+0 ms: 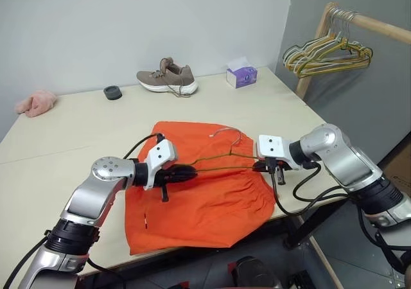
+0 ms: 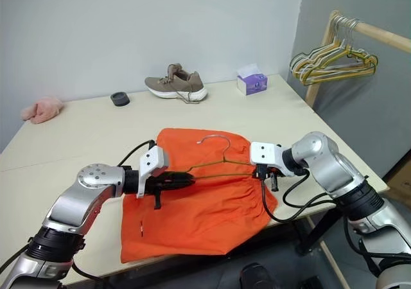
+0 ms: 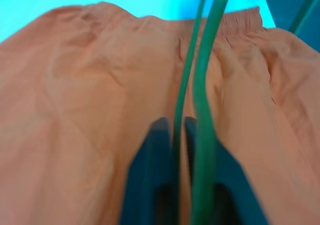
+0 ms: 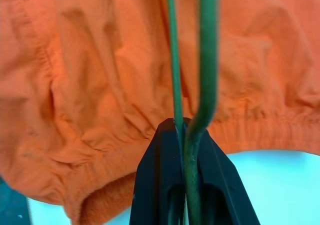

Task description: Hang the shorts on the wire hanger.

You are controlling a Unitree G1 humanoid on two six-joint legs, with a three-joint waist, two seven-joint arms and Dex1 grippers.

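The orange shorts lie flat on the table's near edge, with the gathered waistband toward my right side. The thin dark wire hanger is held level just above them, its hook pointing away from me. My right gripper is shut on the hanger's right end, the fingers pinching the wire. My left gripper is at the hanger's left end. Its fingers stand slightly apart, with the wire running between them.
On the pale table at the back lie a beige shoe, a purple tissue box, a small black ring and a pink cloth. A wooden rack with a bunch of hangers stands at the right.
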